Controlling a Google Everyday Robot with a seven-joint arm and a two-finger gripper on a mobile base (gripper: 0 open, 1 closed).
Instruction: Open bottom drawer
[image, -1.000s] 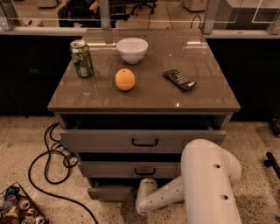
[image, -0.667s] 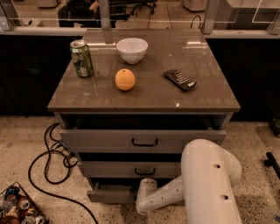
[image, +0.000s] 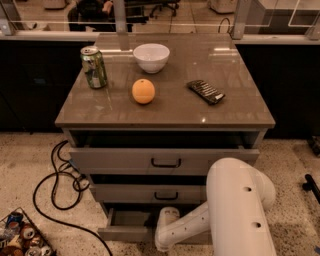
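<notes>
The bottom drawer (image: 125, 233) is the lowest of three grey drawers in the cabinet. It stands pulled out, with its inside showing at the left. My white arm (image: 240, 210) bends down in front of the cabinet. My gripper (image: 163, 239) is at the middle of the bottom drawer's front. The wrist hides the gripper's tip and the drawer's black handle.
The top drawer (image: 165, 161) and middle drawer (image: 150, 194) are also slightly out. On the cabinet top are a green can (image: 94, 67), a white bowl (image: 151, 57), an orange (image: 143, 91) and a dark flat object (image: 206, 91). A black cable (image: 55, 185) and a tray of cans (image: 22, 237) lie on the floor at the left.
The bottom drawer has slid further out from the cabinet, and my gripper end has come back with it.
</notes>
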